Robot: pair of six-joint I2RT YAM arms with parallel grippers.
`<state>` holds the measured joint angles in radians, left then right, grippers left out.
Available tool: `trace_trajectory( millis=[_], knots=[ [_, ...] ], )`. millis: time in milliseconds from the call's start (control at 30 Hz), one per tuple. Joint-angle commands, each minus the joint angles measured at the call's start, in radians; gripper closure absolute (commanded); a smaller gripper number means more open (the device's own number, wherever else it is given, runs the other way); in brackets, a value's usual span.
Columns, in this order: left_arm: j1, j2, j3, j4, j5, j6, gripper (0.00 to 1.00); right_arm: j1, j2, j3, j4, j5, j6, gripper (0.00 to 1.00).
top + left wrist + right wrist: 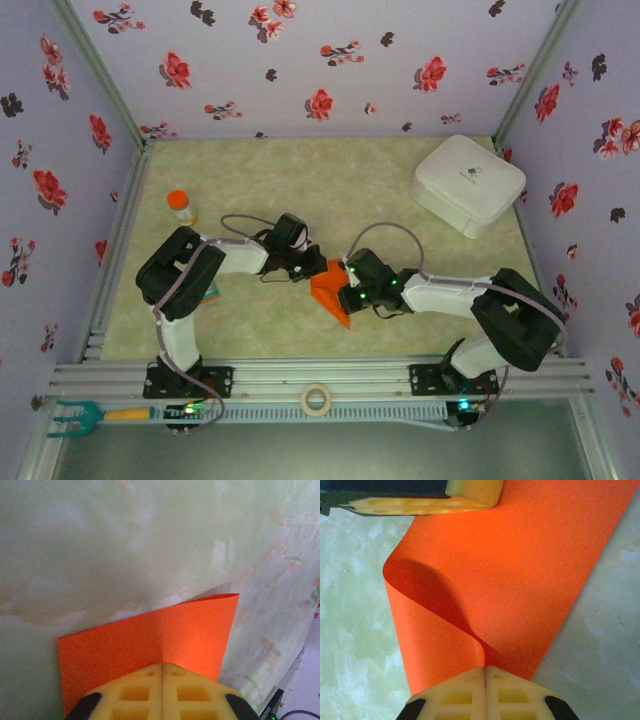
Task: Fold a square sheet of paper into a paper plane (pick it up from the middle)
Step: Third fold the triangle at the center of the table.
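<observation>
Left tool [162,666] and right tool [485,669] pinched shut on opposite ends of square sheet of paper [530,570], bowed between them. Judged early: nose and wing folds all left.

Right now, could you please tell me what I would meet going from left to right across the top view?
Teal tool → bottle → paper → white case.

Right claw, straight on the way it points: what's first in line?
The right claw is shut on the square sheet of paper; pushing on buckles that, then it likely meets the left claw holding the far edge.
</observation>
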<state>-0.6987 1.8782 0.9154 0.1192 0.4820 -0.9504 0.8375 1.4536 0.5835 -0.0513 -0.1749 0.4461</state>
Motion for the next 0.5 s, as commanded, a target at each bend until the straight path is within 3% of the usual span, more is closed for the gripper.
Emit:
trace_trajectory(
  millis=[0,467],
  knots=[
    [-0.004,0.018,-0.007,-0.093,-0.052,0.026,0.95,-0.006,0.013,0.027,-0.019,0.009,-0.006,0.97],
    [-0.004,0.018,-0.007,-0.092,-0.051,0.027,0.95,-0.007,0.027,0.031,-0.026,0.016,0.001,0.97]
  ],
)
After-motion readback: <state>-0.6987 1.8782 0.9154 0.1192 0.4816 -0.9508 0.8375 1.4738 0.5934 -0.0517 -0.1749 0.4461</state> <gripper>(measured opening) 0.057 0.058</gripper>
